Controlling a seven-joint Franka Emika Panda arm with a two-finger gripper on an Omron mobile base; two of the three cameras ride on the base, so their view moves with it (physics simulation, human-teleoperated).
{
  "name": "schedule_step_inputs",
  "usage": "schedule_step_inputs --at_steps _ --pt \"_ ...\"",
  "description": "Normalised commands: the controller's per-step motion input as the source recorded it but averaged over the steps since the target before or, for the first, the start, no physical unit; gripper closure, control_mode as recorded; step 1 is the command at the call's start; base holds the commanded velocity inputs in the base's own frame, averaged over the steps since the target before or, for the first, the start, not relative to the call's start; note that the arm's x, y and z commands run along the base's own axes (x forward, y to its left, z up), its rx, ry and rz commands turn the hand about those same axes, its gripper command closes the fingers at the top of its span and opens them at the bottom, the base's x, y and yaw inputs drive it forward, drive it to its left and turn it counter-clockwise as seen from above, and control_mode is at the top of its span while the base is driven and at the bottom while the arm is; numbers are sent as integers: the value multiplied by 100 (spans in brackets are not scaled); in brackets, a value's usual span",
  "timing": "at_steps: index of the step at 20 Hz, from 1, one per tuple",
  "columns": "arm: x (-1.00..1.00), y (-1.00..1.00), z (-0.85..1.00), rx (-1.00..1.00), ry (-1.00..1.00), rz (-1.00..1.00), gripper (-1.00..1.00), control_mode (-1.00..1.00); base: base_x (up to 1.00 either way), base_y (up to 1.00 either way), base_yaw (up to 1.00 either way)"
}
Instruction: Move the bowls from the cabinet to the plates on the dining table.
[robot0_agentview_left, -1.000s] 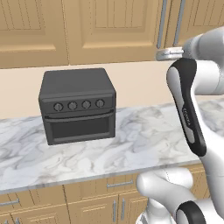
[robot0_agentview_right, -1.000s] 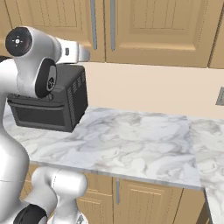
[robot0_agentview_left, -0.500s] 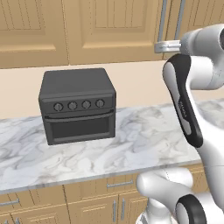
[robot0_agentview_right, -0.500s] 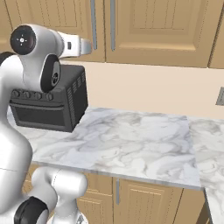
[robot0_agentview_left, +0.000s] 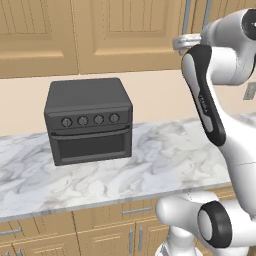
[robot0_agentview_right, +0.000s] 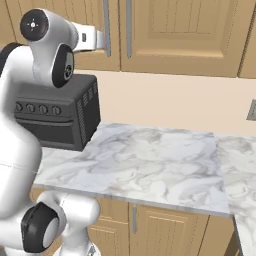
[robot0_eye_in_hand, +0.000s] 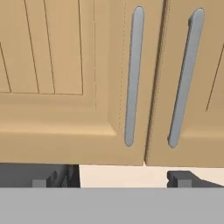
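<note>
Our pincer (robot0_eye_in_hand: 113, 180) stands wide open with nothing in it, raised level with the lower edge of the cabinet (robot0_eye_in_hand: 65, 87) and facing its 2 closed doors. The bowls cannot be seen; we judge they sit behind those doors. What matters next: the 2 handles, the left handle (robot0_eye_in_hand: 133, 74) and right handle (robot0_eye_in_hand: 186, 78), run vertically, straight ahead and slightly above the fingertips, so the jaws must straddle 1 bar crosswise. Below the cabinet, the black oven (robot0_agentview_left: 90, 127) sits on the bench (robot0_agentview_left: 150, 165).

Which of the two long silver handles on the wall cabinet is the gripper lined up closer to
Hard to say: in the hand view the open gripper faces the seam between the doors, with the left handle and the right handle on either side of it.
</note>
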Motion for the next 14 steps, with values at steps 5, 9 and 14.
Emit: schedule_step_inputs --at_steps 5,9,14 --pt "26 -13 13 0 6 1 -100 -100 0 0 0" --pt "19 -12 0 -1 -4 5 -100 -100 0 0 0" --pt "23 -3 -7 -2 -7 2 -100 -100 0 0 0"
